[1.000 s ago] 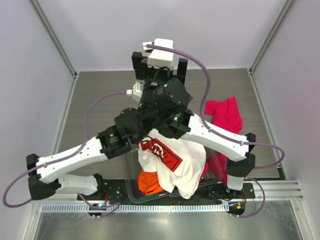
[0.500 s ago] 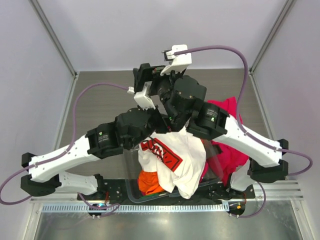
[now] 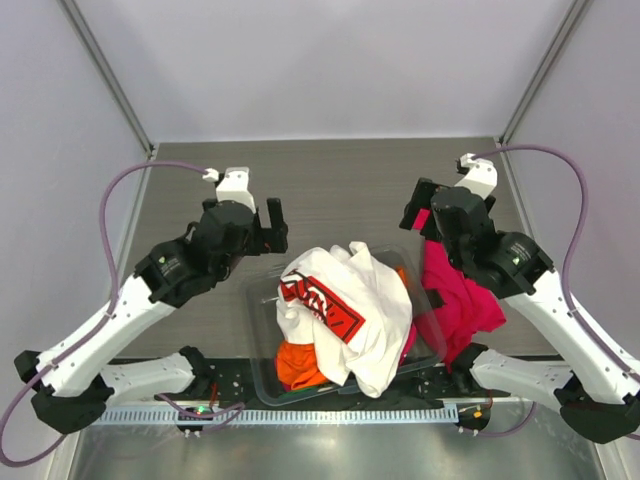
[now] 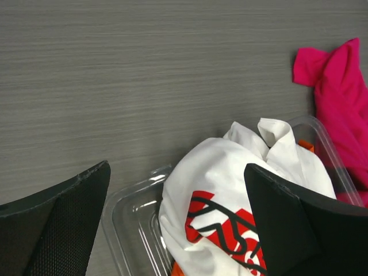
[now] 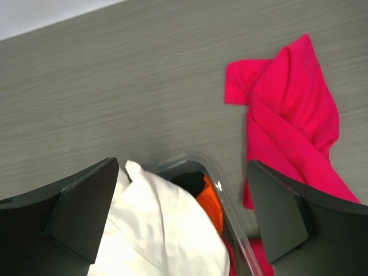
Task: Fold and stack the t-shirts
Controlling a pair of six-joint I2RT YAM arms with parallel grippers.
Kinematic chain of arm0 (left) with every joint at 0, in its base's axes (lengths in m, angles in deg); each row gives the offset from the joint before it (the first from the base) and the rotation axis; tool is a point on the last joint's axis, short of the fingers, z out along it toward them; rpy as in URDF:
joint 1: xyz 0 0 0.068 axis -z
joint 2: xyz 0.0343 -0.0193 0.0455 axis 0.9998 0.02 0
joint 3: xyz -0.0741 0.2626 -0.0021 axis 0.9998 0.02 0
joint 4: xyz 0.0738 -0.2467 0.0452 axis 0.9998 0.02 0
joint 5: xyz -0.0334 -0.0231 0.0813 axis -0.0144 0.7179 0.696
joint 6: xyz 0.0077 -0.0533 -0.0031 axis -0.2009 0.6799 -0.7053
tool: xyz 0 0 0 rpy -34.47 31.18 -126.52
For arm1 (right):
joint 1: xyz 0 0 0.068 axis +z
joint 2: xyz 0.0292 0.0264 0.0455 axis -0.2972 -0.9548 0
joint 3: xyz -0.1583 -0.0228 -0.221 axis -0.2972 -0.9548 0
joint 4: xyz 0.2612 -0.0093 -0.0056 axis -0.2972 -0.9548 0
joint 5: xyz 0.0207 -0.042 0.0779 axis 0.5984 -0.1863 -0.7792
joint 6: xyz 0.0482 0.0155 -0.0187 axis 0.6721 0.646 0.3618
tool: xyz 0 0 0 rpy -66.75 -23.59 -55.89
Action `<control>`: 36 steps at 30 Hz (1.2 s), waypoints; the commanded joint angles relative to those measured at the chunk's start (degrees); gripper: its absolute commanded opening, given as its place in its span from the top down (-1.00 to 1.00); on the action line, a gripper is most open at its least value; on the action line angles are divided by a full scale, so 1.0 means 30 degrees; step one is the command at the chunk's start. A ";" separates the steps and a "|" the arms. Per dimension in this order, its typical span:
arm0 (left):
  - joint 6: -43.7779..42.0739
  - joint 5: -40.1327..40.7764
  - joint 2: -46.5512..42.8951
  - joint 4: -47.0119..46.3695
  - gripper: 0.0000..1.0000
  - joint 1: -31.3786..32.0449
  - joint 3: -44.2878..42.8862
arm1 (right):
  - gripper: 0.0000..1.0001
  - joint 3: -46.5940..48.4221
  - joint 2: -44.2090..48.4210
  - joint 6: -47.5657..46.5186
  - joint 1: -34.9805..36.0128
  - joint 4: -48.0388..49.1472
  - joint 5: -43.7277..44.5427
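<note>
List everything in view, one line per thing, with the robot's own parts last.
white t-shirt: one, white with a red-and-black print, crumpled on top in the bin
orange t-shirt: one, orange, in the bin under the white one
magenta t-shirt: one, bright magenta-red, bunched on the table against the bin's right side
bin: one, clear plastic, jutting over the front edge of the table
table: one, grey wood grain
cables: two, purple, one along each arm
left gripper: one, black, open, empty, left of the bin
right gripper: one, black, open, empty, above the magenta t-shirt
</note>
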State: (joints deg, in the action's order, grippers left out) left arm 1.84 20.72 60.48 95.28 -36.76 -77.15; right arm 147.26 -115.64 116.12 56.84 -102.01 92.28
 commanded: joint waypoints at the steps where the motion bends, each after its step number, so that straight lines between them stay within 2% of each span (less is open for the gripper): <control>1: -0.2481 -0.2703 0.1637 -0.1838 -0.99 -0.1394 0.1123 | -0.99 -0.0657 0.0522 0.1323 0.0059 -0.2081 0.0497; 7: -0.5233 -0.5779 0.5911 -0.4096 -0.99 -0.3007 0.1450 | -0.99 -0.2415 0.1486 0.2201 0.0059 -0.2110 -0.0908; 11: -0.6029 -0.7569 0.8783 -0.5529 -1.00 -0.3478 0.1420 | -0.99 -0.3297 0.2423 0.2612 0.0059 -0.2139 -0.1526; 13: -0.6292 -0.9441 1.0302 -0.6322 -0.99 -0.3566 0.1304 | -0.99 -0.3590 0.2689 0.2671 0.0059 -0.2169 -0.1672; 15: -0.6527 -1.1048 1.1362 -0.6354 -0.99 -0.3567 0.0982 | -0.99 -0.3650 0.2924 0.2671 0.0059 -0.2344 -0.1732; 17: -0.6557 -1.1468 1.2997 -0.6179 -0.99 -0.3567 0.0513 | -0.99 -0.3679 0.2925 0.2671 0.0059 -0.2490 -0.1703; 19: -0.6470 -1.2603 1.3912 -0.5739 -0.93 -0.3683 0.0104 | -0.99 -0.3679 0.2925 0.2613 0.0030 -0.2550 -0.1644; 20: -0.6180 -1.3018 1.4409 -0.5564 -0.75 -0.3771 0.0043 | -0.99 -0.3679 0.2896 0.2554 0.0059 -0.2608 -0.1644; 22: -0.5914 -1.4304 1.4472 -0.5621 -0.61 -0.3946 0.0188 | -0.99 -0.3709 0.2896 0.2524 0.0059 -0.2666 -0.1644; 26: -0.5620 -1.6062 1.3070 -0.5445 -0.90 -0.4065 0.0686 | -0.99 -0.3884 0.3013 0.2408 0.0059 -0.2667 -0.1703; 28: -0.5504 -1.6273 1.1810 -0.5445 -0.98 -0.4065 0.1037 | -0.99 -0.4059 0.3100 0.2349 0.0088 -0.2725 -0.1703; 32: -0.5737 -1.6916 0.9906 -0.5211 -0.99 -0.4065 0.1098 | -0.99 -0.4382 0.3013 0.2378 0.0059 -0.2638 -0.1878; 36: -0.6468 -1.8203 0.9608 -0.4454 -0.99 -0.4065 0.0805 | -0.99 -0.4616 0.2896 0.2407 0.0059 -0.2550 -0.2025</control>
State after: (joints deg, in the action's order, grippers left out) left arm -15.34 -27.50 91.26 79.35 -49.24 -73.32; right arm 133.58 -107.09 123.00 56.97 -109.90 86.56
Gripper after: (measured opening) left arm 0.994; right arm 0.996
